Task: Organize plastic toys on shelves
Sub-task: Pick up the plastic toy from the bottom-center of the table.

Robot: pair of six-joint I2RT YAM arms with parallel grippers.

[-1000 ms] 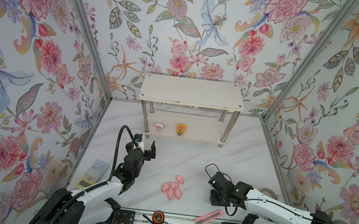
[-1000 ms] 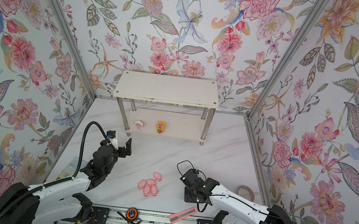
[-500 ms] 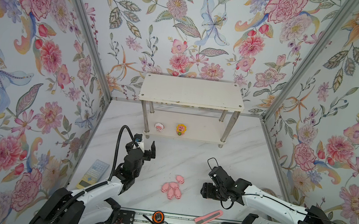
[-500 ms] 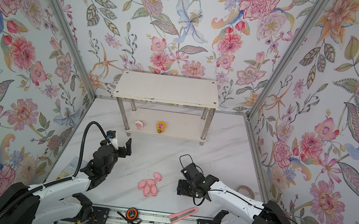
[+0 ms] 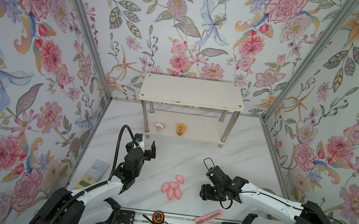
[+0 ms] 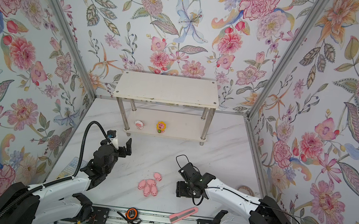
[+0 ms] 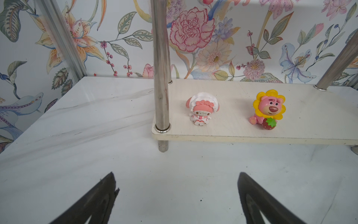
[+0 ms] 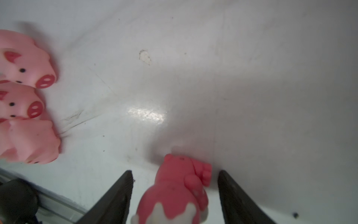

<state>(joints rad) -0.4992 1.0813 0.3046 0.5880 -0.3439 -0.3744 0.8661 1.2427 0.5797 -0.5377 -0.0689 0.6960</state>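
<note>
The shelves [image 5: 191, 92] [image 6: 166, 88] stand at the back wall. On the lower board sit two plastic toys, a whitish round-headed figure [image 5: 159, 127] [image 7: 200, 109] and a yellow-flower-maned one [image 5: 180, 129] [image 7: 268, 109]. Several pink pigs [image 5: 172, 188] [image 6: 149, 184] [image 8: 25, 97] are clustered on the table. My right gripper [image 5: 203, 191] [image 8: 174, 171] is low, right of the pigs, and open. A red-pink figure [image 8: 174, 190] lies between its jaws with a gap on each side; in both top views this figure is hidden. My left gripper [image 5: 147, 146] [image 7: 176, 173] hangs open and empty before the shelves' left front leg.
An orange-black tape measure [image 5: 157, 217] and a flat pink-and-grey bar [image 5: 208, 217] lie by the front rail. A remote-like keypad [image 5: 93, 174] leans at the left wall. A tape roll [image 6: 247, 190] sits near the right wall. Chrome legs [image 7: 160, 77] flank the lower board.
My right gripper has shifted a little left toward the pigs and its jaws have spread wider. The left arm has stayed where it was.
</note>
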